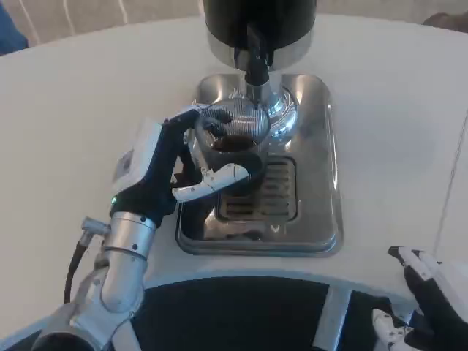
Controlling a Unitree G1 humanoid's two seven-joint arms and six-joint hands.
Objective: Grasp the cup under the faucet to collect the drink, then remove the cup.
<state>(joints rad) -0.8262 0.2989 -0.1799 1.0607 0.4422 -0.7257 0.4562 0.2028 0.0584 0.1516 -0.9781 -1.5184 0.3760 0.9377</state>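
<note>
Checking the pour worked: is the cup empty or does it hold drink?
It holds drink: dark liquid shows inside the clear cup, gripped by the left hand.

We see a white table [66,95] with a shiny metal drip tray [322,175] lying flat on it, a slotted grate [274,194] set in the tray's middle

One camera, the head view, set high on the robot and looking steeply down and forward over the round white table [88,95]; it sits near, the silver metal drip tray [322,183] mid-frame; the black dispenser with faucet [257,44] cut off at the top edge.
</note>
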